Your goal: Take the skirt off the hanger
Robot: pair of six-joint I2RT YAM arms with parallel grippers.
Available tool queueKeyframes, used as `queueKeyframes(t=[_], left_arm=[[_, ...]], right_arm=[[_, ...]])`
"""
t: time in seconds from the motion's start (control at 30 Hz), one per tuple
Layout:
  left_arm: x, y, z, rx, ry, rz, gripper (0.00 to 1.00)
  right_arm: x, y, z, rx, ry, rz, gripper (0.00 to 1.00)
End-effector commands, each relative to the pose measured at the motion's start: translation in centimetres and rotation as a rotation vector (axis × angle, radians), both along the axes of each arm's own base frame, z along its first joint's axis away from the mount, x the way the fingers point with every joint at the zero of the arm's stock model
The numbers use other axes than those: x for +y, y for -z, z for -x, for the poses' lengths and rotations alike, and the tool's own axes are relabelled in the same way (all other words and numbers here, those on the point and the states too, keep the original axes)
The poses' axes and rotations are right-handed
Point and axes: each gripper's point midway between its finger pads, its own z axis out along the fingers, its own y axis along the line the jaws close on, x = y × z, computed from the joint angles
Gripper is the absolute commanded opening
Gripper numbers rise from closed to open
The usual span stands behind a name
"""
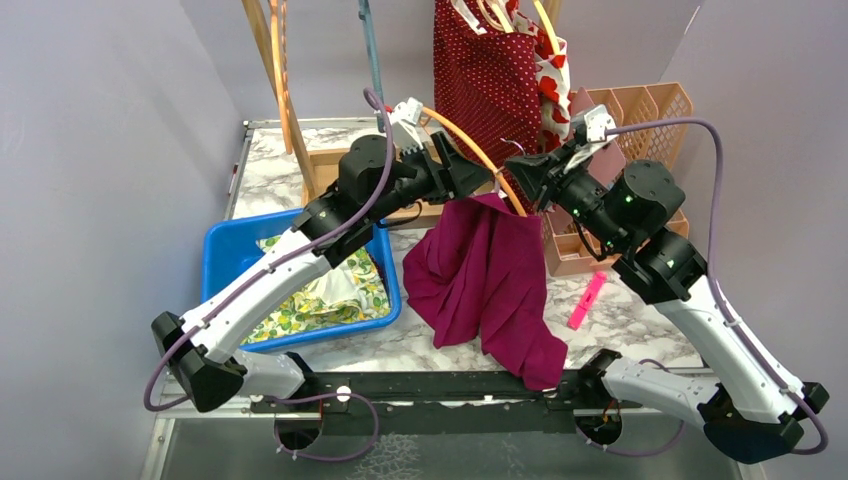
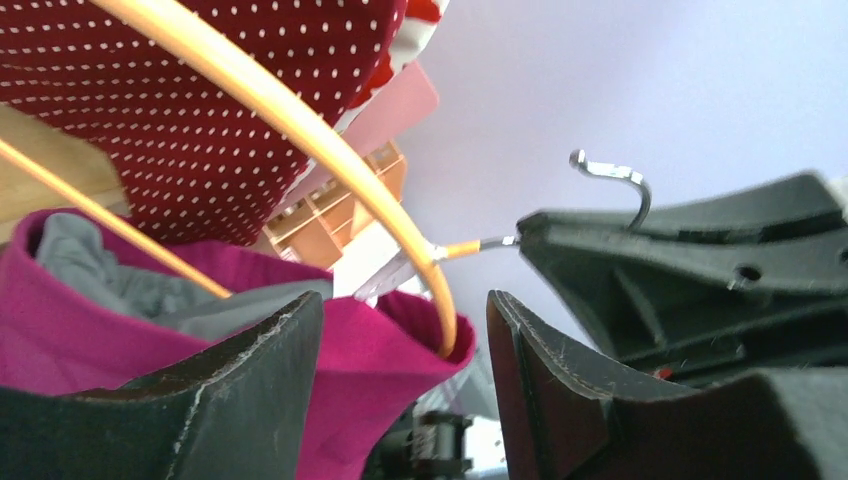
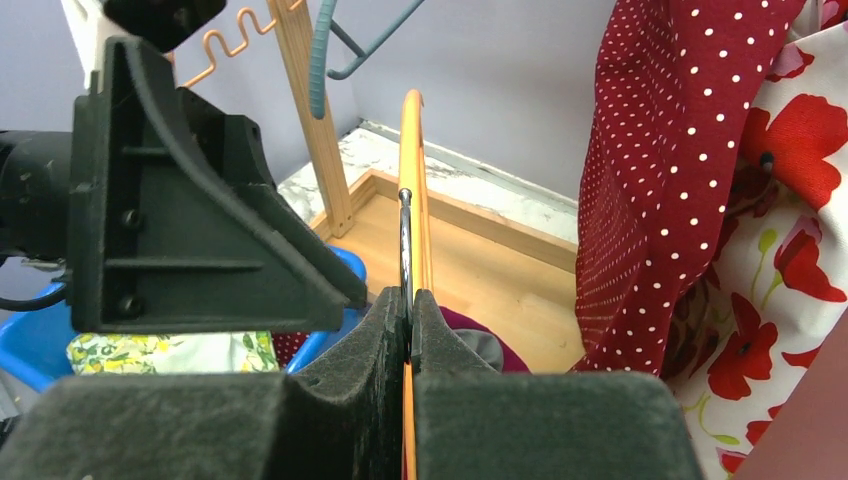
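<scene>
With the right gripper (image 3: 408, 302) clenched on the orange hanger (image 3: 412, 150) and the left gripper (image 2: 403, 310) open at the magenta skirt (image 1: 487, 265) just below it, a hard tug could twist the hanger loose.

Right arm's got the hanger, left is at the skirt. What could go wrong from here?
1. The right gripper pinches only the thin metal hook; a tug on the skirt may swivel the hanger in that grip.
2. The left gripper, open, is just short of the hanger's orange arm with fabric on it; closing further in could clamp both.
3. The polka-dot garment hangs close behind and might snag.
</scene>
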Motion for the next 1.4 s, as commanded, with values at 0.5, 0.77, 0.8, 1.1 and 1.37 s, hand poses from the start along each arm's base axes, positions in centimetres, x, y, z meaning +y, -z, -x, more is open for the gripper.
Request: queueKeyframes(t=[0.5, 0.77, 0.8, 1.1, 1.37], left_arm=[[-3.8, -2.5, -4.3, 0.076, -0.126, 0.259, 0.48], [-3.3, -3.4, -2.8, -0.116, -0.061, 0.299, 0.00], [-3.3, -3.5, -2.4, -0.149, -0.039, 0.289, 0.00], [-4.5, -5.7, 2.0, -0.394, 0.246, 0.369, 0.00], [-3.3, -8.4, 5.7, -0.496, 0.516, 0.478, 0.00]], right_arm=[[0.1, -3.8, 3.4, -0.104, -0.124, -0.097, 0.01], [0.7, -1.8, 5.1, 0.033, -0.204, -0.029, 0.18], [0.5, -1.3, 5.4, 0.068, -0.206, -0.008, 0.25], [-4.3, -0.4, 9.7, 0.151, -0.139, 0.043, 0.82], [-7.0, 2.0, 7.3, 0.338, 0.120, -0.005, 0.83]])
